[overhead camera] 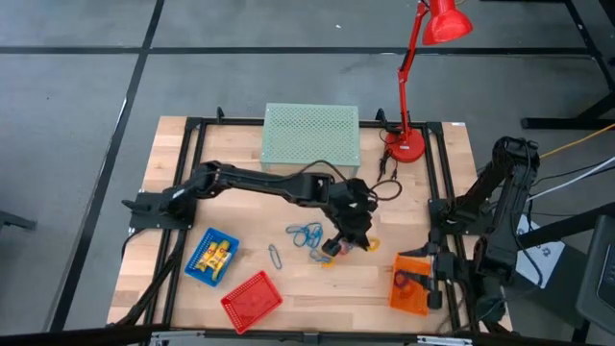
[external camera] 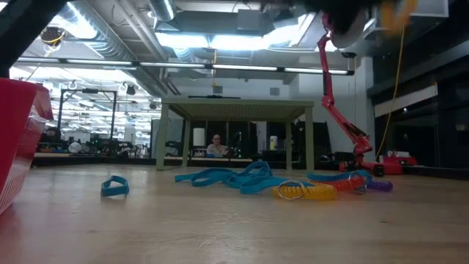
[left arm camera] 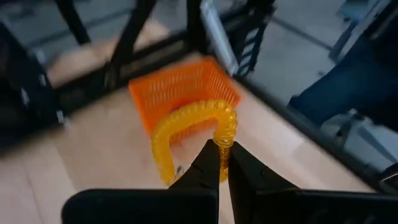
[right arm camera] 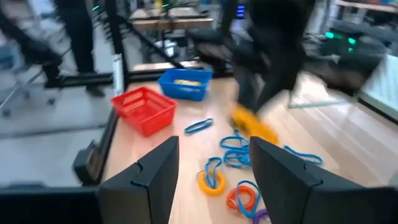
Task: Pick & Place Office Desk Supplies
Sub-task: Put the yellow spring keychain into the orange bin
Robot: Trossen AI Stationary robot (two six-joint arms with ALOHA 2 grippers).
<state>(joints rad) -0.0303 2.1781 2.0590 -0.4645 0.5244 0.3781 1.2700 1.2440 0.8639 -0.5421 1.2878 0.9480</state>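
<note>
— Wooden tabletop, dark frame around it, grey floor beyond: that is what I work over. What do I carry?

— A yellow coiled ring, pinched in my left gripper, fingers clenched on its coil. In the high view it hangs just right of centre, lifted off the wood, with the orange basket further toward the lower right.

— How do I do this step well?

— My judgement: keep the pinch tight, since the coil is springy and may swing. I should travel toward the orange basket at height, clear its rim, centre over the mesh floor, and only then let go. Dropping early could bounce the ring off the wall.

— And the other arm?

— My right gripper waits at the right of the table near the orange basket, fingers spread and empty. It sits close to the drop spot, so I must watch for crowding there.

— What else lies about?

— Blue loops left of centre, more rings on the wood in the low view. A blue basket with yellow pieces and a red basket sit lower left; a green perforated box and a red desk lamp toward the top. An open workspace with ceiling lights shows in the background.
</note>
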